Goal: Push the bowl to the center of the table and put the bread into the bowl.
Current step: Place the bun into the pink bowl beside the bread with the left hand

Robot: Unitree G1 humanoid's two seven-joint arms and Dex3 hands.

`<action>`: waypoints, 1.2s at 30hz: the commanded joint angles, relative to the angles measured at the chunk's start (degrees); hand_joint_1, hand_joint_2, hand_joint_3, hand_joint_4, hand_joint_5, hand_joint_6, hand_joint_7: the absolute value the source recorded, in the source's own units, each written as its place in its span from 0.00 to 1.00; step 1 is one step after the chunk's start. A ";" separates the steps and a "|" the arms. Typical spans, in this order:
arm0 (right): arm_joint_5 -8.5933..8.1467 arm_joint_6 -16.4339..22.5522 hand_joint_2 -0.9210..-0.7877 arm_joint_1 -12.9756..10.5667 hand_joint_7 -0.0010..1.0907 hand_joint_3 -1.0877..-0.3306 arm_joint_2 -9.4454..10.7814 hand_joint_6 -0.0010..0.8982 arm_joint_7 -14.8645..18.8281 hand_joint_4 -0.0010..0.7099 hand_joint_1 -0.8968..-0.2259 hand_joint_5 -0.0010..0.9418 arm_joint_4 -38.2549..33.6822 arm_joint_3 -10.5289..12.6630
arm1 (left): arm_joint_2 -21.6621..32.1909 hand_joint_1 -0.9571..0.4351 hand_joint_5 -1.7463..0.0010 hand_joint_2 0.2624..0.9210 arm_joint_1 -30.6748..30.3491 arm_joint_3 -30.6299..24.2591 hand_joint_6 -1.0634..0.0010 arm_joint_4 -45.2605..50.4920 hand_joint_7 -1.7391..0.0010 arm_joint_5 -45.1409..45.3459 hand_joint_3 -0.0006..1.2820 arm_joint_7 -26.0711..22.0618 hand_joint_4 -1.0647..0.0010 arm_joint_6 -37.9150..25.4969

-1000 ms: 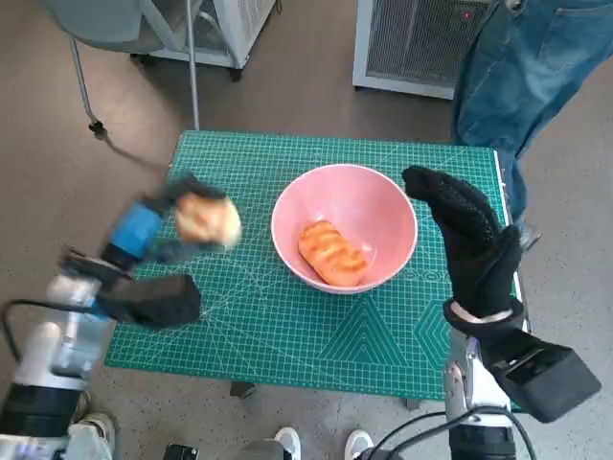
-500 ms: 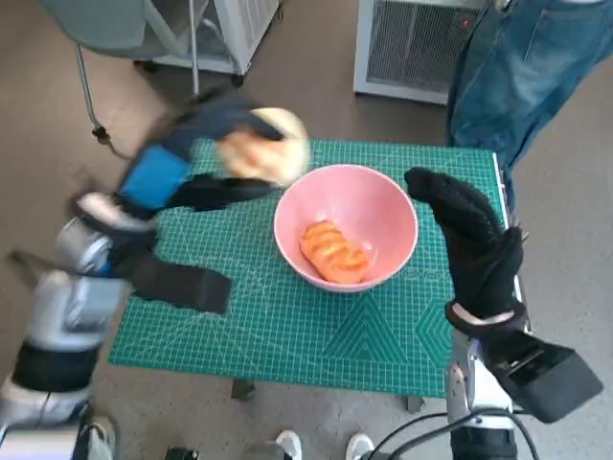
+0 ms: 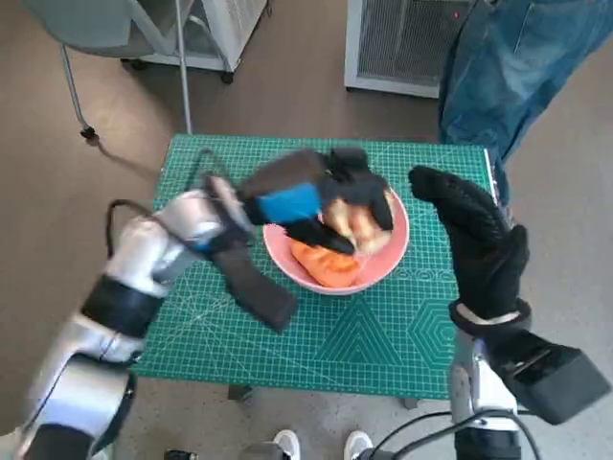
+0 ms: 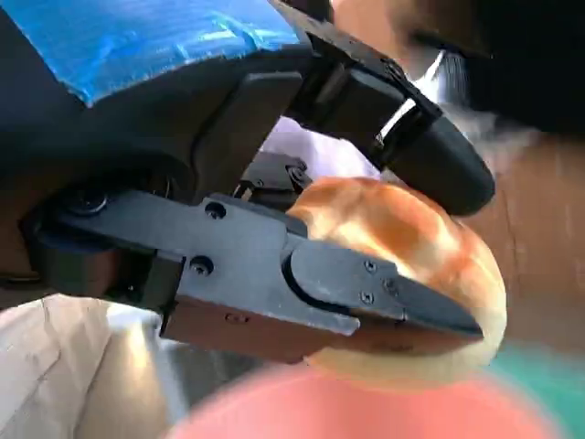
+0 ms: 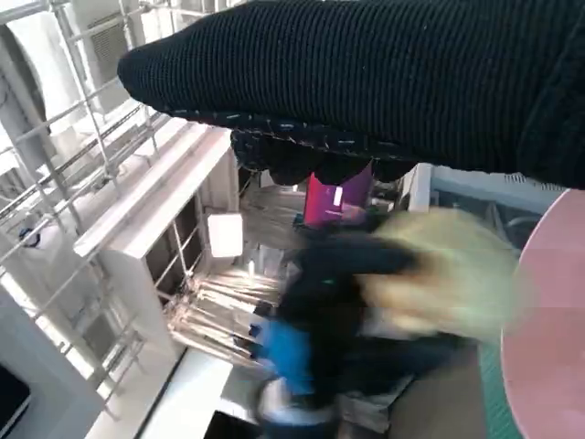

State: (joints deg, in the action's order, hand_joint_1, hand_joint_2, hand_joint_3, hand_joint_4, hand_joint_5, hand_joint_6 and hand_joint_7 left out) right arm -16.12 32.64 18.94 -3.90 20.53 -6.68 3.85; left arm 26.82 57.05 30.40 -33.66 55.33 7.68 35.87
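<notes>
Placing step under way: left hand (image 3: 321, 196) is gripping a bread roll (image 4: 402, 274) over the pink bowl (image 3: 383, 264) (one bread already lying inside). Right hand (image 3: 474, 240) is hovering beside the rim, fingers spread, holding nothing. Next: lower, release.

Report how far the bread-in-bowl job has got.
Done: the pink bowl sits near the middle of the green mat, one orange bread already inside. In hand: the left hand holds a round bun over the bowl. Left: release it. The right hand holds nothing beside the bowl.
</notes>
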 commanded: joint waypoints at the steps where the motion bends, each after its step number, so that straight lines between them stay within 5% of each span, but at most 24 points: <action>1: -0.81 -1.34 0.00 -2.12 0.57 0.32 -0.18 0.00 0.12 0.32 0.39 0.02 0.88 0.23 | -0.24 0.69 0.34 1.00 2.77 2.75 0.49 -5.40 0.24 2.56 0.10 1.11 0.39 0.52; 5: -0.96 -1.76 0.00 -2.56 0.57 0.31 -0.08 0.00 0.09 0.32 0.37 0.02 1.72 0.21 | -0.68 0.69 0.25 1.00 3.06 3.29 0.59 -8.08 0.18 0.89 0.18 -3.47 0.53 0.30; 9: -1.14 -2.02 0.00 -2.91 0.57 0.28 0.00 0.00 0.05 0.30 0.35 0.02 2.35 0.19 | -0.02 0.71 0.78 1.00 2.71 3.94 0.70 -7.40 0.65 1.29 0.18 -10.11 0.74 -2.34; 12: -1.24 -2.04 0.00 -2.81 0.58 0.26 0.02 0.00 0.06 0.30 0.33 0.02 2.25 0.31 | 0.52 0.66 0.93 0.98 2.06 3.91 0.81 -5.43 0.79 1.38 0.11 -14.27 0.88 -4.65; 18: -1.18 -1.94 0.00 -2.44 0.58 0.24 0.22 0.00 -0.04 0.30 0.33 0.02 1.75 0.37 | 1.73 0.51 0.99 0.92 0.68 3.15 0.92 -2.58 0.88 0.92 0.03 -16.37 0.99 -6.34; 25: -0.73 -1.64 0.00 -1.88 0.58 0.24 0.63 0.00 -0.21 0.30 0.34 0.02 0.83 0.22 | 3.00 0.49 1.00 0.92 -1.47 0.15 0.94 -1.17 0.89 -4.48 0.02 -16.66 1.00 -5.27; 36: -0.83 -3.22 0.00 -0.81 0.58 0.29 0.20 0.00 -0.74 0.30 0.35 0.02 2.29 0.48 | 5.52 0.56 1.00 0.85 -9.64 -13.16 0.84 11.26 0.87 -30.39 0.00 -34.45 1.00 -12.46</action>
State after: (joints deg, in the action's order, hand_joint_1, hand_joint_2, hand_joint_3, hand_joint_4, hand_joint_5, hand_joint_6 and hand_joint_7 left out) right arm -16.76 30.88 17.98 -3.59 20.38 -4.67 4.10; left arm 30.82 50.06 21.98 -26.92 33.42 -20.92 27.23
